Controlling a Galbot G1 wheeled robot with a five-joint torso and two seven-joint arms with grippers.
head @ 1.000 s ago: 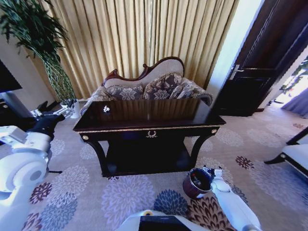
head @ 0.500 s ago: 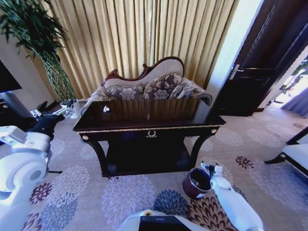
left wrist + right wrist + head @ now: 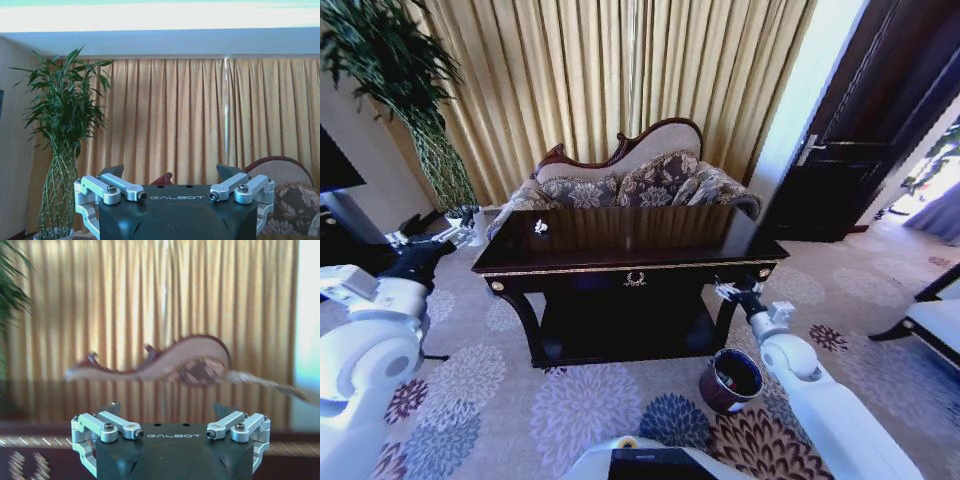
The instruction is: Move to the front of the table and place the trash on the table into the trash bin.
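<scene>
Gold pleated curtains [image 3: 620, 80] fill the upper half of the head view, with a dark wooden door [image 3: 880, 120] at the upper right and a tall leafy plant [image 3: 390, 80] at the upper left. A patterned sofa [image 3: 630, 180] sits just behind the worktop, at centre frame. Grey floral carpet [image 3: 570, 400] covers the floor across the lower half.

The worktop [image 3: 630, 245], dark and glossy with gold trim and a gold emblem at its front centre, occupies the middle of the frame. One small white crumpled scrap [image 3: 541, 227] lies on its top, toward the left rear part. No other trash item can be made out on the surface.

The trash bin [image 3: 731, 380], a small round maroon bucket with a shiny rim, stands on the carpet at lower right of centre, just off the worktop's right front leg. Something pale lies inside it; what it is cannot be told.

The right arm rises from the lower right corner, and the right pincer [image 3: 728, 290] is held beside the worktop's right front corner. In the right wrist view its fingers [image 3: 112, 407] stand apart, released, gripping nothing.

The left pincer [image 3: 460, 217] is parked at the left edge of the frame, clear of the worktop's left end. In the left wrist view its fingers [image 3: 115, 171] are likewise spread and empty.
</scene>
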